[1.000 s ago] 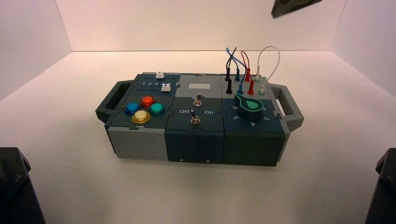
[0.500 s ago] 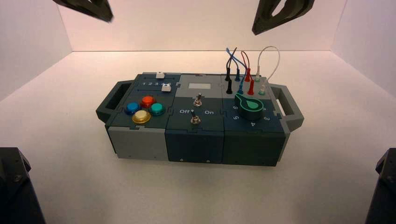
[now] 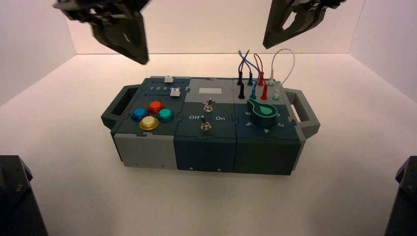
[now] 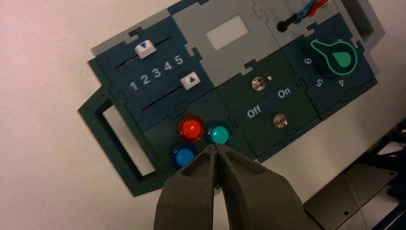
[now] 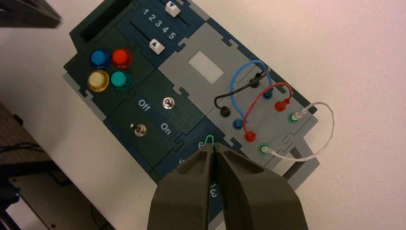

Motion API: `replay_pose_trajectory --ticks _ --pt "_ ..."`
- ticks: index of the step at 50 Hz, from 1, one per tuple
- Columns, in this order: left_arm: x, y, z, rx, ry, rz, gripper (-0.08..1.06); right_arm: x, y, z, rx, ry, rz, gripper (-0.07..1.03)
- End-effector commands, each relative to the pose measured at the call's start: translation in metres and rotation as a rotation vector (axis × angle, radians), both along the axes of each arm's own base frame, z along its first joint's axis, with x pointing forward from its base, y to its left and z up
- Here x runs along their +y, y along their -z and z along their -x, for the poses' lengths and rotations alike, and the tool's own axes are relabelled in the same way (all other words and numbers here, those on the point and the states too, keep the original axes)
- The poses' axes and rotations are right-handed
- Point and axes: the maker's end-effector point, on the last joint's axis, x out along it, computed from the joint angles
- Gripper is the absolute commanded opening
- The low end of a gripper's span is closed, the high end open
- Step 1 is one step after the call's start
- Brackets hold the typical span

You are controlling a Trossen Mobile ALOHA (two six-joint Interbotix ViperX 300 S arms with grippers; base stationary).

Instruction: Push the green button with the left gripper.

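The green button sits on the box's left module beside the red button, the blue button and the yellow button. My left gripper hangs high above the box's back left, shut and empty. In the left wrist view its tip points close to the green button, with clear height between them. My right gripper hangs high at the back right, shut and empty, its tip above the knob. The green button also shows in the right wrist view.
The box has two white sliders numbered 1 to 5, two toggle switches lettered Off and On, a black knob with green-edged pointer and coloured wires at the back right. Handles stick out at both ends.
Both grippers have come down into the high view from above. My left gripper has moved down and to the right towards the box's back left. The box has not moved.
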Motion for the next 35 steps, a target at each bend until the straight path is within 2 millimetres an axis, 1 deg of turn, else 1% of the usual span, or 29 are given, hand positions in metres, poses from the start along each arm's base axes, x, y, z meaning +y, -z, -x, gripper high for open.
replay_pose_trajectory --ticks 1,6,13,21,35 --pt "-0.019 -0.005 -0.009 -0.010 0.018 0.021 -0.03 0.006 -0.008 -0.003 -0.019 -0.010 -0.018 -0.02" --pt "-0.026 0.003 -0.010 0.011 0.030 0.007 -0.03 0.006 -0.008 -0.003 -0.019 -0.010 -0.018 -0.02" --pt "-0.031 0.016 -0.007 0.047 0.040 -0.013 -0.03 0.006 -0.008 -0.003 -0.017 -0.010 -0.016 -0.02" --pt "-0.030 0.029 -0.005 0.081 0.038 -0.041 -0.03 0.007 -0.006 -0.003 -0.013 -0.012 -0.013 -0.02" --pt "-0.030 0.044 -0.005 0.120 0.035 -0.073 -0.03 0.007 -0.005 -0.004 -0.010 -0.010 -0.010 -0.02"
